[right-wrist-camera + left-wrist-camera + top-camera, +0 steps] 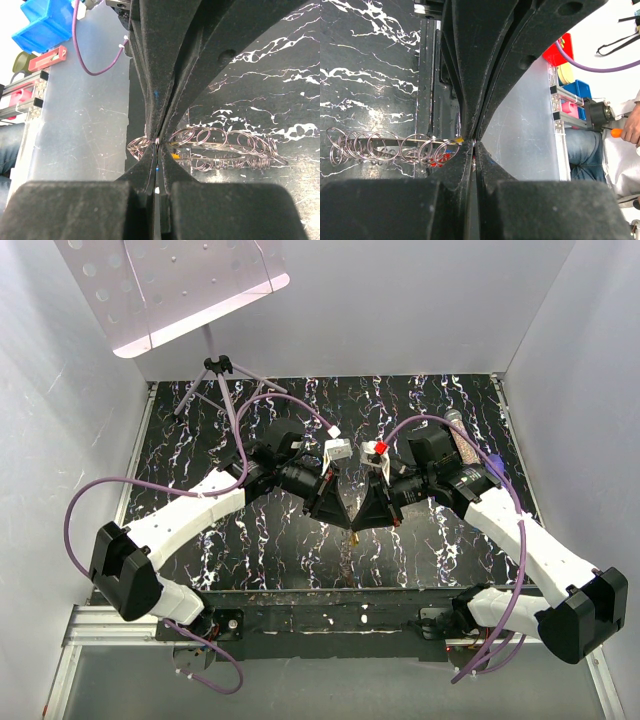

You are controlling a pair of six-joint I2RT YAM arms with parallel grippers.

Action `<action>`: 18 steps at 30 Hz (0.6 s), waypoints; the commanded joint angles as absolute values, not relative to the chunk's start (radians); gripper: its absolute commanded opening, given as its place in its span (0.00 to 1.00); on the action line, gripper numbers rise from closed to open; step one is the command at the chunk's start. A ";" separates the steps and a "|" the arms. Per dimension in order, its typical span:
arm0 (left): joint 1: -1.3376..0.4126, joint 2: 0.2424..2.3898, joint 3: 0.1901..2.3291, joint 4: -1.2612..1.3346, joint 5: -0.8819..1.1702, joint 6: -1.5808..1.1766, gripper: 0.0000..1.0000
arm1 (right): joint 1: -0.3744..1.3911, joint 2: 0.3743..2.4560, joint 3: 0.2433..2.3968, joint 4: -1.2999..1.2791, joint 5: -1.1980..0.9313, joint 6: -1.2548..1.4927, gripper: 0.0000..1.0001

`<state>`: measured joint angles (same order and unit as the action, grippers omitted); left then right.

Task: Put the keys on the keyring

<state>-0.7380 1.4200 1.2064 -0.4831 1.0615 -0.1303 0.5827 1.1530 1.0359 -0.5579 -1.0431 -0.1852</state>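
While tip-to-tip on keyring (385,147), left tool (346,523), right tool (358,525) near table edge (270,587).

Rings (385,147) at L gripper (470,143) + R gripper (157,142) tips

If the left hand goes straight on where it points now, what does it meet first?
Probably the chain of rings, which sits right at the shut left hand. Past that it seems aimed at the dark near edge of the table; depth is unclear.
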 commanded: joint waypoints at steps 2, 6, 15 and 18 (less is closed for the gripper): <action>-0.755 1.416 1.236 -0.528 1.063 -0.098 0.00 | 0.580 1.138 1.057 -0.463 -1.086 -0.146 0.02; -0.752 1.396 1.215 -0.485 1.058 -0.135 0.00 | 0.569 1.129 1.060 -0.457 -1.107 -0.129 0.32; -0.750 1.269 1.008 -0.019 1.028 -0.377 0.00 | 0.491 1.071 1.028 -0.413 -1.216 -0.089 0.41; -0.749 1.223 0.922 0.199 1.005 -0.461 0.00 | 0.488 1.046 1.008 -0.368 -1.247 -0.066 0.42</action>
<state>-0.7441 1.3216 0.9920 -0.1413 1.0210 -0.3237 0.4919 1.0916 1.0286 -0.4572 -1.1576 -0.1036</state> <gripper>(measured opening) 0.014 0.415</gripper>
